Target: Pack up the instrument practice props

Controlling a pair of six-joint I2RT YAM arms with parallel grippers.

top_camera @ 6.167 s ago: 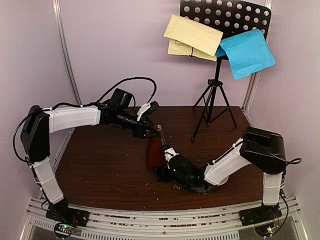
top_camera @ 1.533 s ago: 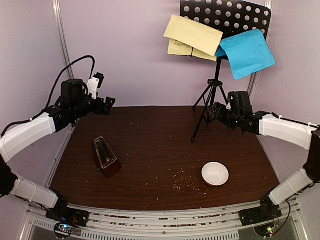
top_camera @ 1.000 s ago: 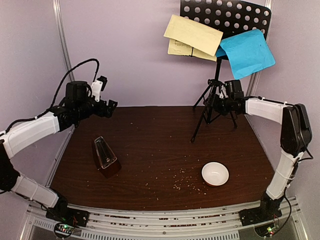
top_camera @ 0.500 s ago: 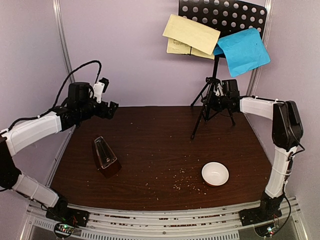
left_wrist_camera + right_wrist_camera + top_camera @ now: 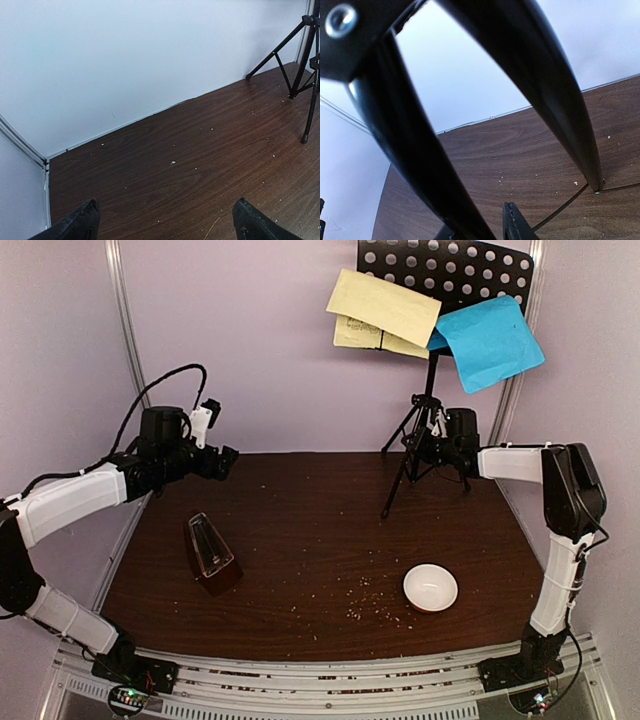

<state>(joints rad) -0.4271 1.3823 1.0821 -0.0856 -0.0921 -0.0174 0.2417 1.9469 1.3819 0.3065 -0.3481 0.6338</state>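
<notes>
The black music stand (image 5: 432,380) stands at the back right, its perforated desk (image 5: 470,262) holding pale yellow sheets (image 5: 385,308) and a blue sheet (image 5: 490,342). My right gripper (image 5: 434,446) is among the tripod legs. In the right wrist view a thick black leg (image 5: 415,145) runs down between the two fingers of the right gripper (image 5: 477,220), which are shut on it. The brown metronome (image 5: 210,556) with its clear cover sits at the left front. My left gripper (image 5: 224,462) hovers open over the back left, nothing between its fingers (image 5: 88,220); the tripod legs (image 5: 300,65) show at that view's right edge.
A small white bowl (image 5: 430,587) sits at the front right with brown crumbs (image 5: 365,606) scattered beside it. Pale walls close in the table at the back and on both sides. The stand's front leg foot (image 5: 385,519) reaches toward the table's middle.
My right arm swung back to the tripod and its jaws closed on a leg; the stand shifted slightly left. The left gripper drifted a little right, still open.
</notes>
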